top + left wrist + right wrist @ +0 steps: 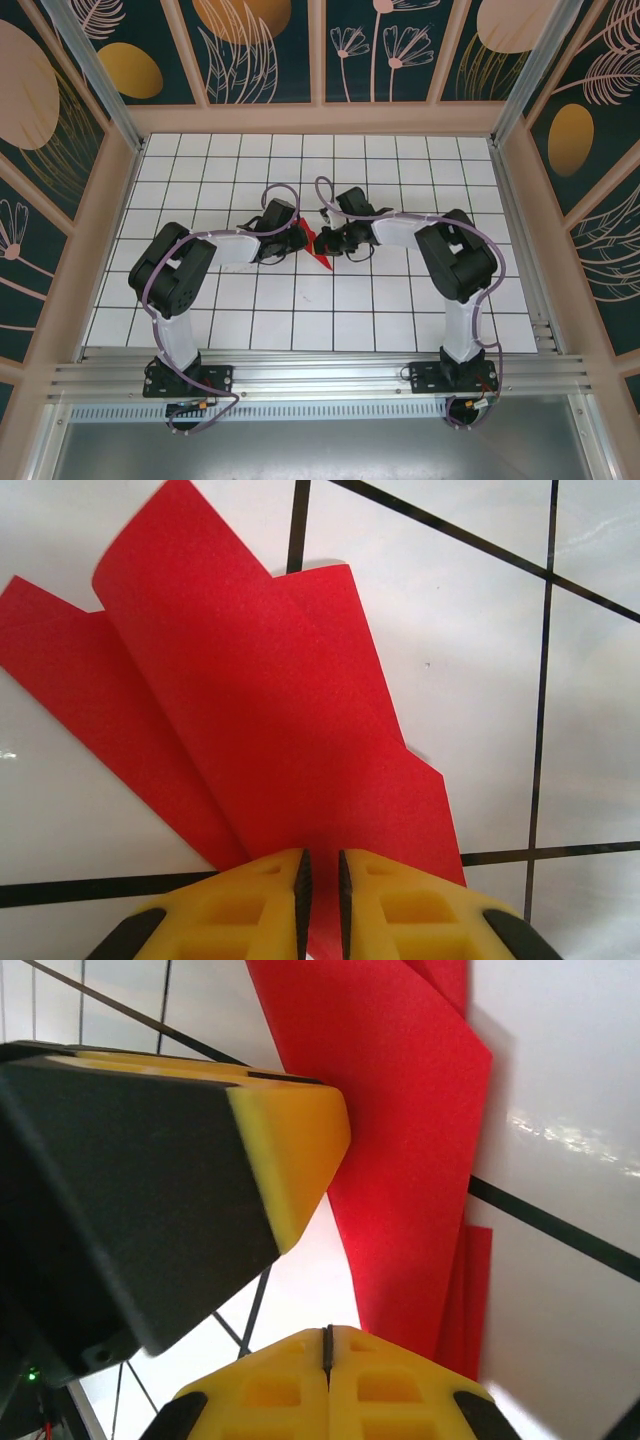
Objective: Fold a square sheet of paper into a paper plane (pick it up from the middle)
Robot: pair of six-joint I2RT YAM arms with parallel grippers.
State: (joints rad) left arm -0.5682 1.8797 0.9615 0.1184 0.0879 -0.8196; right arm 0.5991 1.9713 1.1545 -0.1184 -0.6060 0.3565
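Two yellow left fingers (240,905) are over one folded red paper (260,710).

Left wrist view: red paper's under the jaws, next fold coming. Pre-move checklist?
1. Jaws of left gripper around red paper: not ok, it lies beneath them.
2. Left grip fully closed: not ok, a slim gap shows.
3. Shut right gripper: ok, nothing visible in its seam.
4. Paper lying flat: not ok, top layer curls up.
5. Grippers apart: ok, close but not touching in right wrist view.
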